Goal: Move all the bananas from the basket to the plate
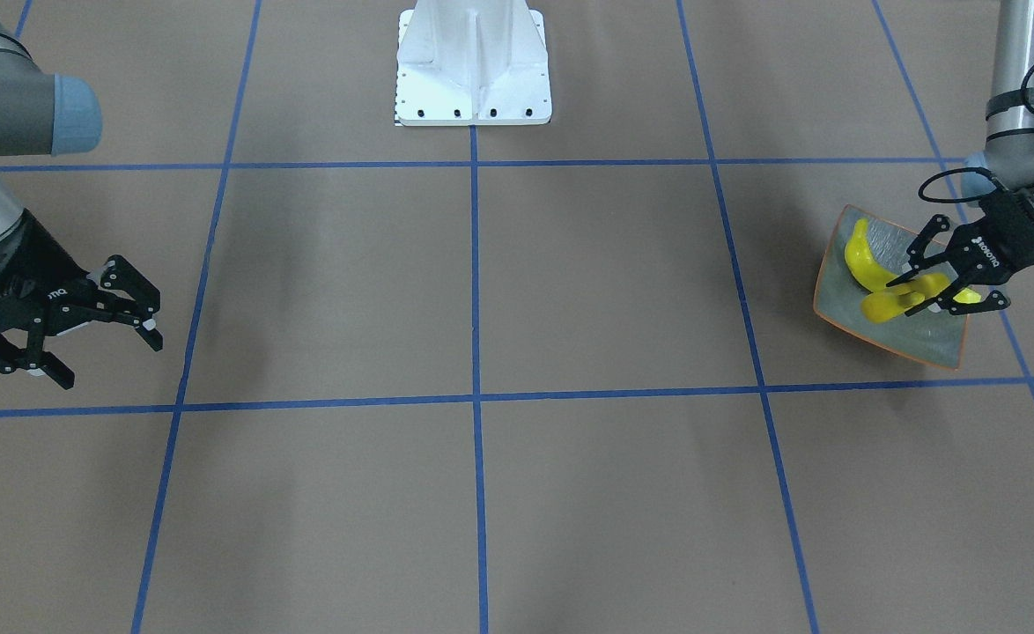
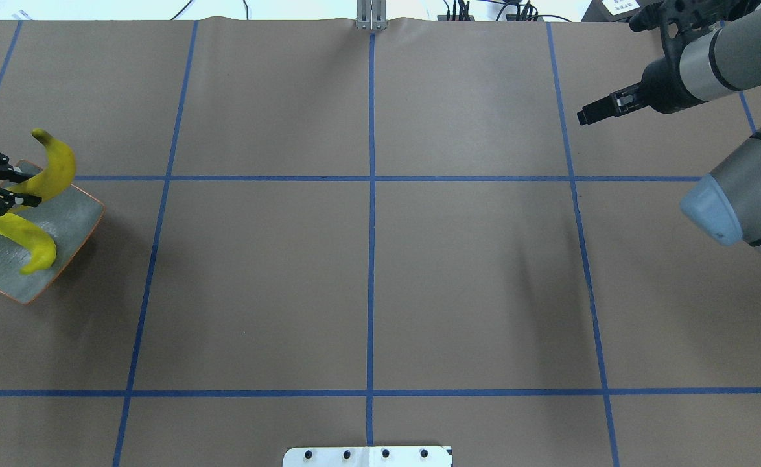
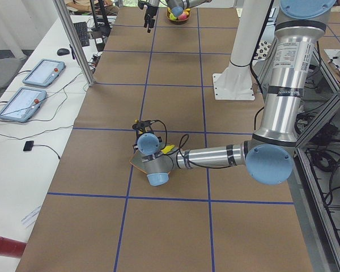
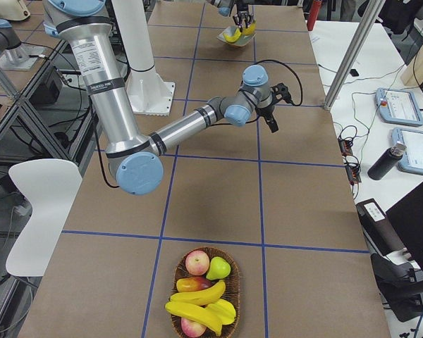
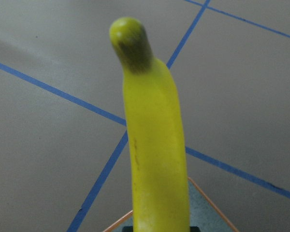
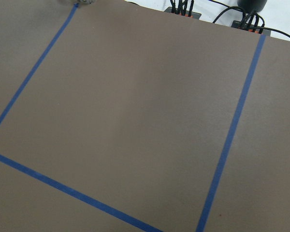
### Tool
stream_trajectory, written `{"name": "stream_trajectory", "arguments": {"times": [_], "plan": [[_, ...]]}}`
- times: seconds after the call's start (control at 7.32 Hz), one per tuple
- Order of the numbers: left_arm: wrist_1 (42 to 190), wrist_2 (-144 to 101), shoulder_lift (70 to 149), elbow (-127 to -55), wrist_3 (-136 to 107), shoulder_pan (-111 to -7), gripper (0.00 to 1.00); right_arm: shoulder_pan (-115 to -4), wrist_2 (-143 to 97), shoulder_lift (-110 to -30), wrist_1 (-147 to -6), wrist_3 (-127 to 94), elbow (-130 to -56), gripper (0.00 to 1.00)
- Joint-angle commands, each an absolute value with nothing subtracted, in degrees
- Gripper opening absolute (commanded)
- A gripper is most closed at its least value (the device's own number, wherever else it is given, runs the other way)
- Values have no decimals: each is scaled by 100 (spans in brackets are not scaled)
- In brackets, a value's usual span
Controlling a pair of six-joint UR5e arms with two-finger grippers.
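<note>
My left gripper (image 1: 904, 295) hangs over the plate (image 1: 922, 339), shut on a yellow banana (image 2: 53, 172) whose dark stem end pokes past the plate's far edge. The left wrist view shows that banana (image 5: 154, 159) rising from between the fingers above the plate's corner (image 5: 208, 212). A second banana (image 2: 24, 237) lies flat on the plate (image 2: 4, 266). At the table's other end the basket (image 4: 234, 282) holds more bananas (image 4: 194, 313). My right gripper (image 1: 109, 359) hovers open and empty over bare table, well short of the basket.
Apples and a pear (image 4: 218, 267) share the basket with the bananas. The white robot base (image 1: 473, 66) stands at the table's middle edge. Tablets and cables (image 3: 42, 71) lie on the side bench. Blue tape lines grid the brown table.
</note>
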State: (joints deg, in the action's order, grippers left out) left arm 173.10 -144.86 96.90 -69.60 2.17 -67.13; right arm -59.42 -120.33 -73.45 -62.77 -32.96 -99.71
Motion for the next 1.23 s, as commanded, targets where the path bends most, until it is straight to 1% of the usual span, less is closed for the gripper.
{"name": "stream_trajectory", "arguments": {"times": [0.0, 0.14, 0.41, 0.68, 0.82, 1.09], "plan": [[17288, -14344, 9668, -6891, 352, -6715, 97, -6020, -12076, -7435, -6267, -3226, -9984, 100], [17288, -14344, 9677, -6865, 343, -6715, 99, -6055, -12085, -7444, -6267, -3226, -9984, 100], [17253, -14318, 9703, -6856, 282, -6846, 99, -6099, -12085, -7462, -6284, -3129, -9967, 100], [16633, -14431, 9764, -6916, 255, -7301, 99, -6292, -12294, -7663, -6284, -2806, -9967, 100], [16107, -14580, 9834, -6952, 29, -7408, 99, -6502, -12496, -7864, -6267, -2508, -9967, 100], [16005, -14599, 10106, -6952, -1242, -7453, 99, -6854, -12717, -8452, -6258, -1718, -9967, 100]]}}
